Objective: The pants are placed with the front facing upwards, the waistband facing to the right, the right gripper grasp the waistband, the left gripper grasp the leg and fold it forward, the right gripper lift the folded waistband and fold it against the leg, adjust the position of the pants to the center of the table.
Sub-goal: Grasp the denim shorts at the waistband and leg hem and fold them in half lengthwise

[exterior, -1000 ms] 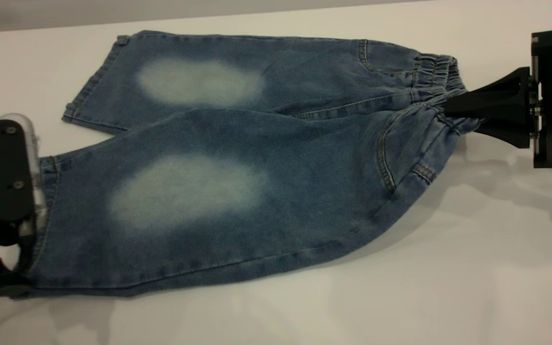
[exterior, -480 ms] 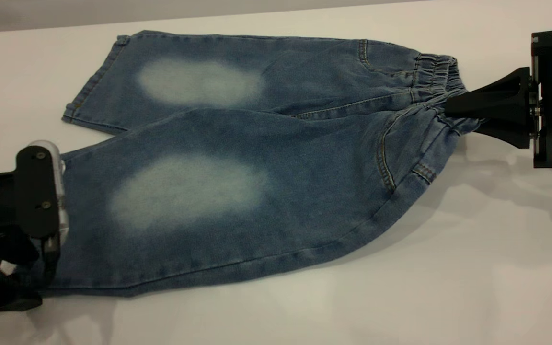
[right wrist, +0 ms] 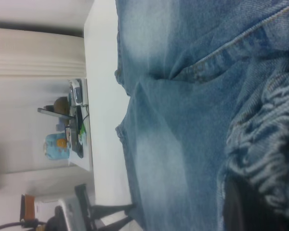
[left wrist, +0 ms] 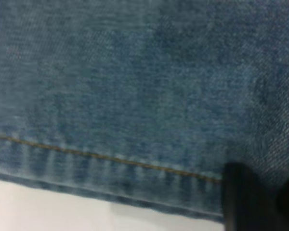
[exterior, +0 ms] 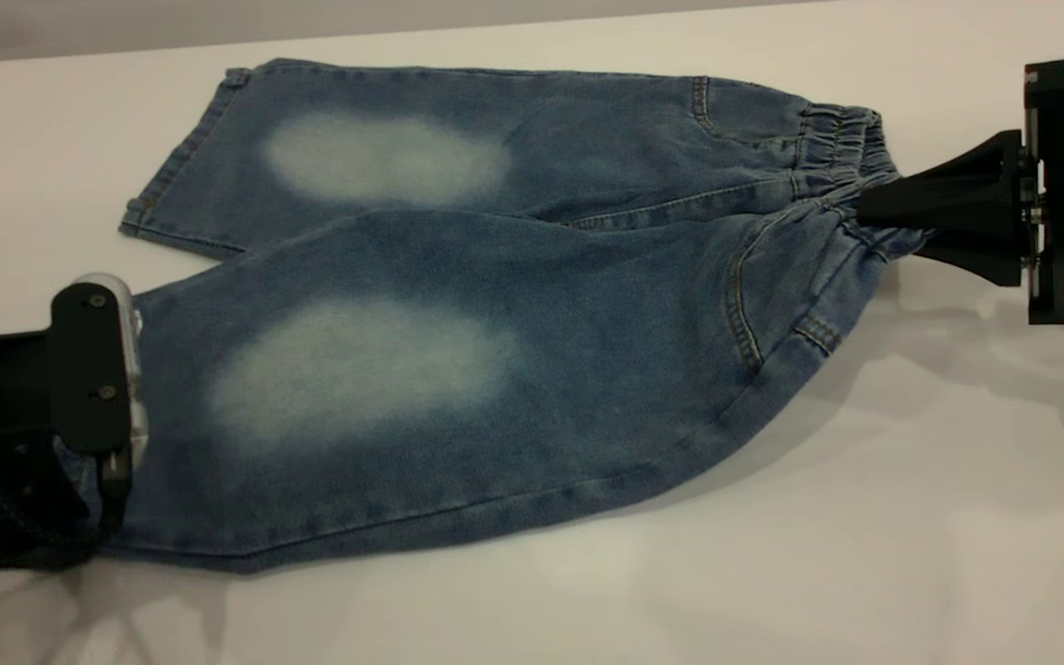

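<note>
The short blue denim pants (exterior: 458,305) lie front up on the white table (exterior: 864,517), a pale faded patch on each leg. The gathered waistband (exterior: 832,148) points right. My right gripper (exterior: 864,212) is shut on the waistband's middle and holds it bunched and slightly raised; its wrist view shows the ruched band (right wrist: 265,139) against the dark finger. My left gripper (exterior: 116,416) sits at the hem of the near leg at the left, its black plate over the cloth. The left wrist view shows that hem's tan stitch line (left wrist: 111,159) close up.
The table's far edge (exterior: 403,28) runs just behind the far leg. Bare tabletop stretches in front of and to the right of the pants. In the right wrist view, a cluttered side stand (right wrist: 70,130) is beyond the table.
My left gripper has moved right and lower, from beside the near leg's hem to over it. The right gripper and the waistband have stayed put.
</note>
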### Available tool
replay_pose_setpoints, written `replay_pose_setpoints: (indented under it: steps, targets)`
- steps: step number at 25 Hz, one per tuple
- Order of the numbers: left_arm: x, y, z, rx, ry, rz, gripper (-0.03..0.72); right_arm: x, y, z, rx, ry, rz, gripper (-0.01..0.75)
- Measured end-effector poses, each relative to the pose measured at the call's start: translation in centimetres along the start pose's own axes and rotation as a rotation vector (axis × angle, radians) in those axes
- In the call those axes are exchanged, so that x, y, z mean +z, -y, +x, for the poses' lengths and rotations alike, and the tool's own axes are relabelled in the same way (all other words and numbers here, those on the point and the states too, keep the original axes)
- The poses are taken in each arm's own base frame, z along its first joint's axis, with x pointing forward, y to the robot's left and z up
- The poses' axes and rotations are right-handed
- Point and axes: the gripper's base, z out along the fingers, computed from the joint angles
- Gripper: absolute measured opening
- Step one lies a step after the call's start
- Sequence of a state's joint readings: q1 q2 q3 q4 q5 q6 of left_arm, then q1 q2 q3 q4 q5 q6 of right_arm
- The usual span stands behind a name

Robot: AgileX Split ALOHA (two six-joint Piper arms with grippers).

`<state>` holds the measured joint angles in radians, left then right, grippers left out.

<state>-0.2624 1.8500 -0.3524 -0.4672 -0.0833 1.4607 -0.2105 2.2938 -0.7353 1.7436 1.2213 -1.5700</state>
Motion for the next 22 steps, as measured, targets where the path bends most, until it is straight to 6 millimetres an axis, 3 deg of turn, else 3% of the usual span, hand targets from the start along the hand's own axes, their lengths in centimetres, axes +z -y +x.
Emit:
replay_pose_setpoints:
  steps: [2,11,14,22]
  targets:
    - [-0.4,0.1,-0.1,0.003,0.009,0.016,0.055,0.0,0.0,0.0,-0.001,0.000,0.000,0.037]
    - [-3.4,0.1,-0.6,0.004,0.082,0.011,0.053,-0.9,-1.9,0.9,-0.022,0.010,-0.003,0.037]
    - [-4.5,0.6,-0.4,0.006,0.103,0.002,0.053,-1.3,-2.5,2.0,-0.004,0.003,-0.001,0.037]
    - [-7.6,2.8,0.9,0.006,0.176,-0.051,0.053,-2.6,-1.8,7.2,0.186,-0.037,0.033,0.037]
